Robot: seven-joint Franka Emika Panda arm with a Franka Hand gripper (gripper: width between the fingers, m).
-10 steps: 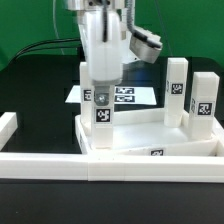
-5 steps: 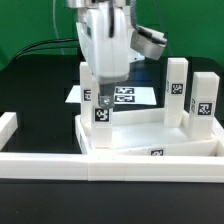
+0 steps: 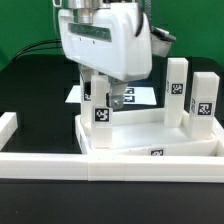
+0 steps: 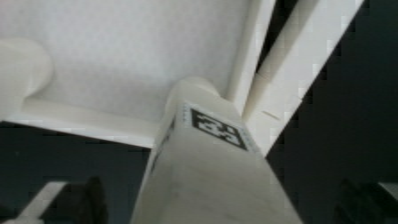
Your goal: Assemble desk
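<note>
The white desk top [image 3: 150,138] lies inside the white border wall. A white tagged leg [image 3: 102,115] stands upright at its corner on the exterior view's left. My gripper [image 3: 102,95] is open, its fingers on either side of the leg's upper part and apart from it. Two more legs [image 3: 177,92] [image 3: 204,100] stand upright on the exterior view's right. In the wrist view the leg [image 4: 210,170] with its tag runs between my gripper's [image 4: 214,206] dark fingers [image 4: 80,200], above the desk top's pale floor [image 4: 107,50].
The marker board [image 3: 133,96] lies flat behind the desk top. A low white border wall [image 3: 110,166] runs along the front, with a short piece [image 3: 8,125] at the exterior view's left. Black table surface surrounds everything.
The jaws have opened and let go of the leg. The hand has turned, so its white body now fills the top of the exterior view. The leg stays upright.
</note>
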